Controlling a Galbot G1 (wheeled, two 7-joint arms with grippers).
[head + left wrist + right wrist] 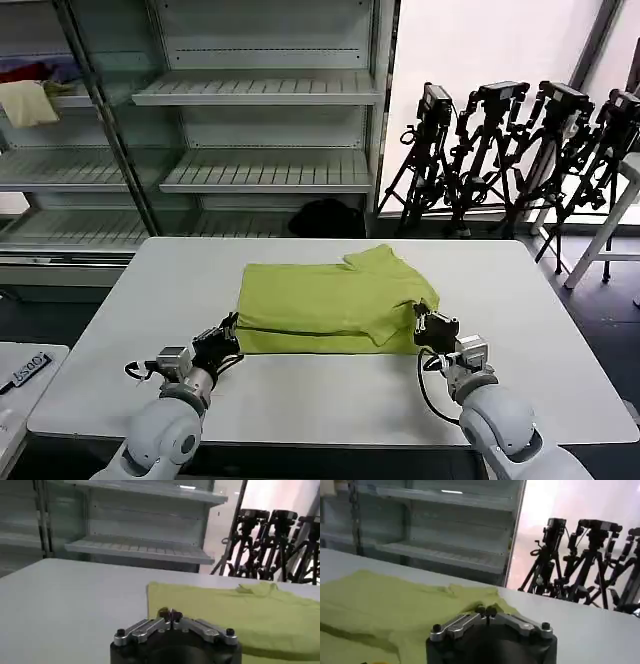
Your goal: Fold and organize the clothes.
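Observation:
The lime yellow-green T-shirt lies flat across the middle of the white table, collar toward the right, one sleeve folded over at the right. My left gripper sits low at the shirt's near left corner, jaws shut on the cloth edge. At the near right corner my right gripper is likewise shut on the shirt's edge. A shadowed crease runs along the shirt's near side, just above its near edge.
Metal shelves stand behind the table, with pale yellow and red cloths on a shelf at far left. Black tripods stand at the back right. A low side surface lies off the table's left edge.

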